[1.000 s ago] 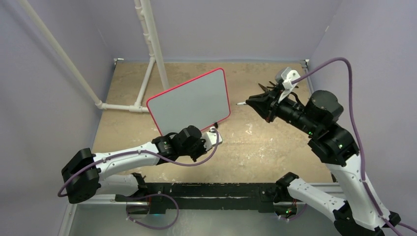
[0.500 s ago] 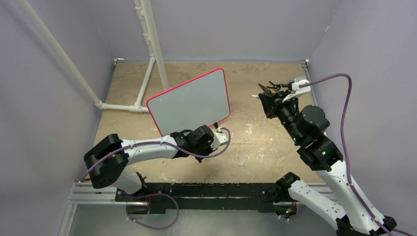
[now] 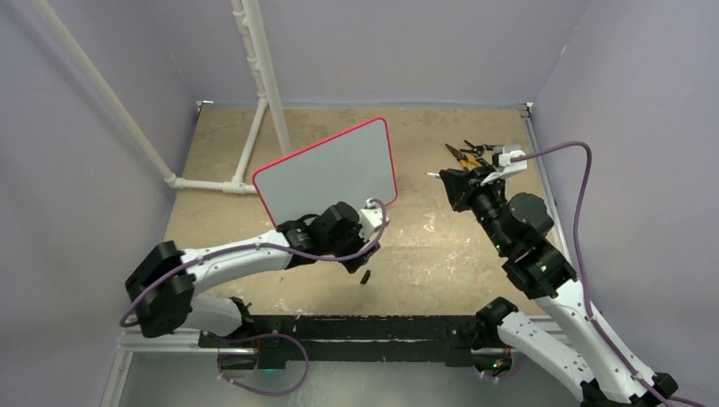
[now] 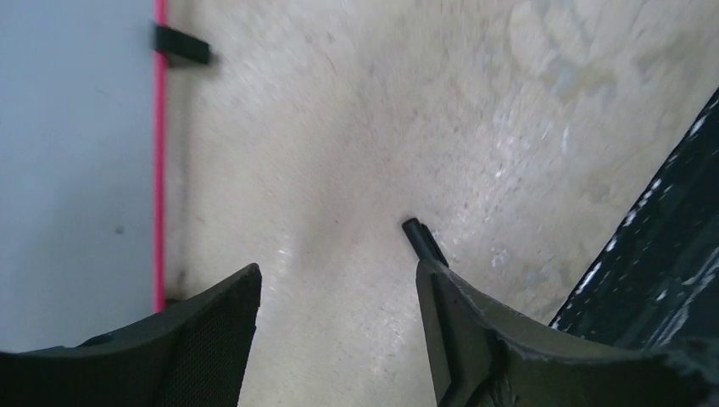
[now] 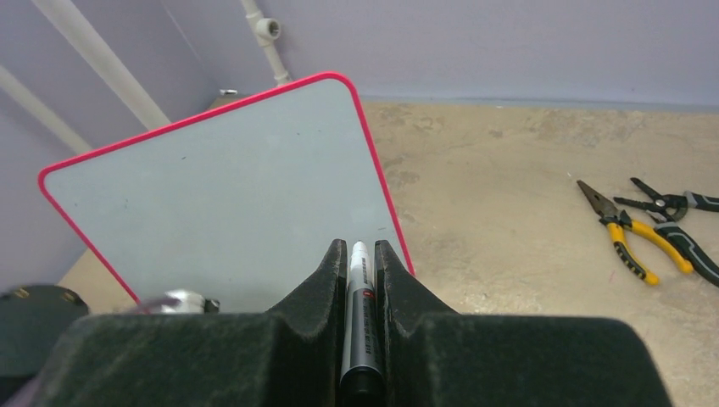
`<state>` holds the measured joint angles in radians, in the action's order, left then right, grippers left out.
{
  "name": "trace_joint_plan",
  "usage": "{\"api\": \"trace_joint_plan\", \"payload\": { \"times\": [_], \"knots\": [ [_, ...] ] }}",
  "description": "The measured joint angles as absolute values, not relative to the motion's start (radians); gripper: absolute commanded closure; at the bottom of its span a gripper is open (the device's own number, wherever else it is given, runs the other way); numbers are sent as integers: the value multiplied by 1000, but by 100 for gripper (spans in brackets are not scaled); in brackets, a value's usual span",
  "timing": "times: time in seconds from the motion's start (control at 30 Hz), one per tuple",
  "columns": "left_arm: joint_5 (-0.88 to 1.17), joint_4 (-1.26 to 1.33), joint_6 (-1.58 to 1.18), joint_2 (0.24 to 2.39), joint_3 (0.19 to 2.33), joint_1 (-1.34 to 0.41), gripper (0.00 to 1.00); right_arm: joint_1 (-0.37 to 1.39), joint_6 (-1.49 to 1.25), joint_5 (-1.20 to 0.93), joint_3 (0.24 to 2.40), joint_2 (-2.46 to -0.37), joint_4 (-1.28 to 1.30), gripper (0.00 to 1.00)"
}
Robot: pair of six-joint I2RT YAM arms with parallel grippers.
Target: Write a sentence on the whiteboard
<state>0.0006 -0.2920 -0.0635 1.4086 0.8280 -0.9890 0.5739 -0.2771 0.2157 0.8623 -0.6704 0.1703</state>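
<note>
The whiteboard (image 3: 331, 174) stands tilted at mid-table, pale grey with a red rim (image 4: 158, 153); its face (image 5: 229, 195) is blank and no sentence shows on it. My right gripper (image 3: 448, 181) hangs to the right of the board, facing it and apart from it. It (image 5: 360, 248) is shut on a grey marker (image 5: 359, 297) whose pale tip (image 3: 431, 175) points at the board. My left gripper (image 3: 356, 256) is low by the board's near right corner, open (image 4: 337, 273) and holding nothing. A small black cap (image 3: 365, 276) lies on the table just past its right finger (image 4: 462, 322).
Yellow-handled pliers (image 3: 465, 155) and dark cutters (image 5: 678, 208) lie at the back right. A white pipe frame (image 3: 254, 85) rises at the back left. One black foot (image 4: 182, 45) of the board sticks out past its rim. The black rail (image 3: 356, 326) runs along the near edge.
My left gripper has opened, and the black cap now lies on the table below it. The right arm has pulled back and lowered, still gripping the marker.
</note>
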Motion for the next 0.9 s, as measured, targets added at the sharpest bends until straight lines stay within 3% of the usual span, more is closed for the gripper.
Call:
{"api": "trace_joint_plan", "payload": {
  "times": [0.47, 0.7, 0.9],
  "knots": [
    [-75, -278, -83, 1195, 1163, -802, 32, 574, -249, -75, 699, -645, -139, 100],
    [-52, -316, -90, 1176, 1216, -486, 32, 574, -242, -257, 601, -729, -411, 100],
    [-25, -363, -102, 1123, 1215, -353, 30, 597, -242, -322, 574, -839, -618, 100]
  ]
}}
